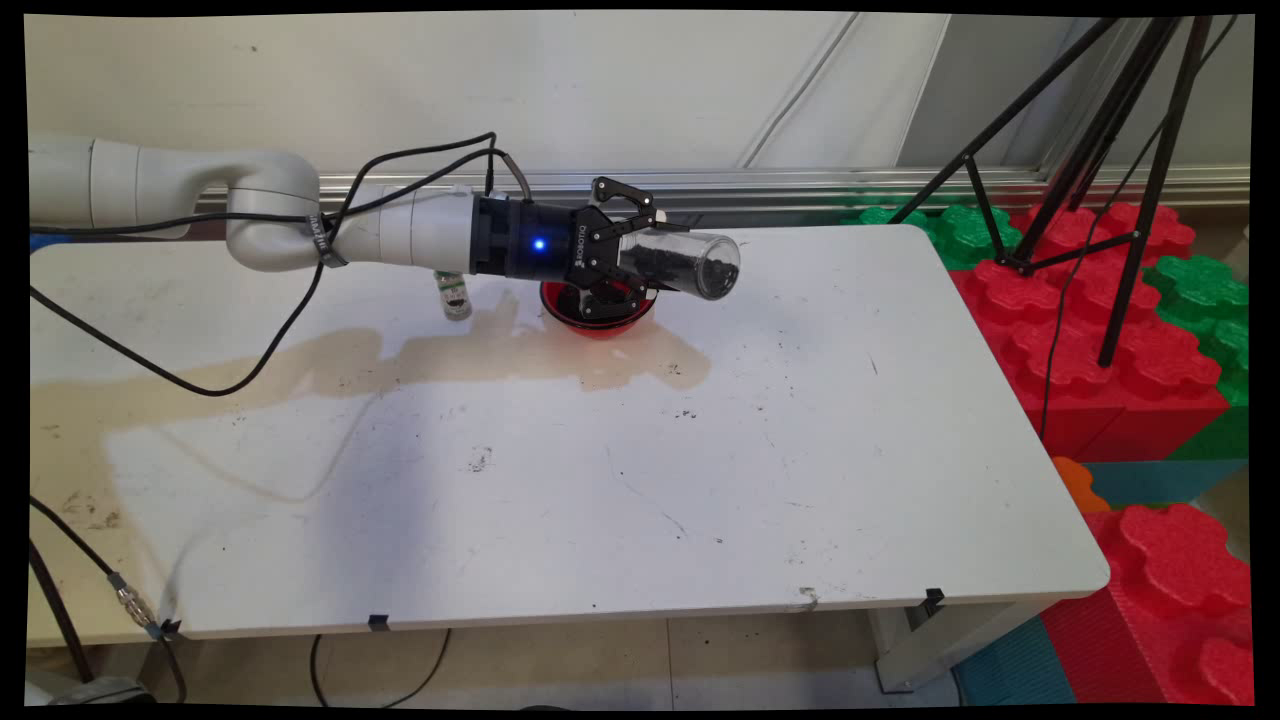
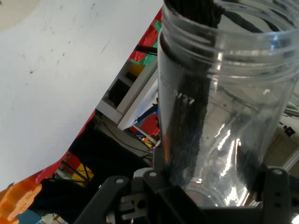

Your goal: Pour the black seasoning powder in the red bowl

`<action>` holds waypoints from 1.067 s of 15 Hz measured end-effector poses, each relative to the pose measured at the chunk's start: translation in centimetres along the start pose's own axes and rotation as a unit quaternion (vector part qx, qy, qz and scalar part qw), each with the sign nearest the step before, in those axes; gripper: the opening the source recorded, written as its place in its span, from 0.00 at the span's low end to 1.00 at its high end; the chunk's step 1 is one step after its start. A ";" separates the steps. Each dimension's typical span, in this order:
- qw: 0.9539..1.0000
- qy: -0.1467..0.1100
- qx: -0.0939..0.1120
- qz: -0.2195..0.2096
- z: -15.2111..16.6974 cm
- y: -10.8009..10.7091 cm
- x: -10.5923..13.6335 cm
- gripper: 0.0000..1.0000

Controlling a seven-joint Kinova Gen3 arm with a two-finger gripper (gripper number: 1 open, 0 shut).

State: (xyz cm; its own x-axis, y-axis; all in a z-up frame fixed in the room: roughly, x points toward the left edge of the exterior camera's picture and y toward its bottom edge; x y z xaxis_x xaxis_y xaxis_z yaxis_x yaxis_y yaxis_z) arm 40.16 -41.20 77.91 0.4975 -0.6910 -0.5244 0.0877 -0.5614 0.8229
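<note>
Gripper: the black two-finger gripper (image 1: 640, 262) is extended sideways above the far middle of the white tabletop (image 1: 820, 460), its fingers (image 1: 622, 192) clamped around a clear plastic jar (image 1: 685, 262).

Jar attitude: the jar lies close to horizontal in the grasp, mouth end pointing away from the arm, towards the main view's right. It is off the tabletop, held clear above it.

Jar contents: dark granular material sits along the lower side of the jar and gathers near the mouth end. In the hand view the same dark material lines one wall of the jar (image 2: 219, 107). No lid is visible on the threaded neck.

Bowl: a red bowl (image 1: 597, 312) stands on the tabletop directly beneath the gripper, largely covered by it. Whether it holds anything cannot be determined.

Nearby item: a small bottle (image 1: 453, 295) with a green-marked label stands upright just beside the bowl, partly behind the arm.

Surface condition: a broad brownish shadow of the arm and gripper runs from the tabletop's left edge to just past the bowl; a few dark specks lie scattered in front of the bowl.

Progress, as judged: the jar is lifted, tipped and positioned near the bowl, though its mouth projects past the bowl's rim. Much of the dark material remains inside the jar.

Surroundings: red and green foam blocks (image 1: 1100, 340) and a black tripod (image 1: 1120, 150) stand right of the tabletop.
</note>
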 end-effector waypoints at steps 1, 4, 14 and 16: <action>1.000 0.001 -0.001 -0.003 0.0 0.1 0.0 0.00; 1.000 0.002 -0.003 -0.008 0.0 0.2 -0.1 0.00; 1.000 0.006 -0.010 -0.019 0.0 0.6 -0.1 0.00; 1.000 0.007 -0.011 -0.019 0.0 0.7 -0.2 0.00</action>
State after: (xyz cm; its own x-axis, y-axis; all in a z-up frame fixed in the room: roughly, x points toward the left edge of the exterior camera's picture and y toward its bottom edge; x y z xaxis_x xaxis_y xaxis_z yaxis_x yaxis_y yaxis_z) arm 40.13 -41.47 78.55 0.5048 -0.6626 -0.5533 0.1255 -0.5778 0.8065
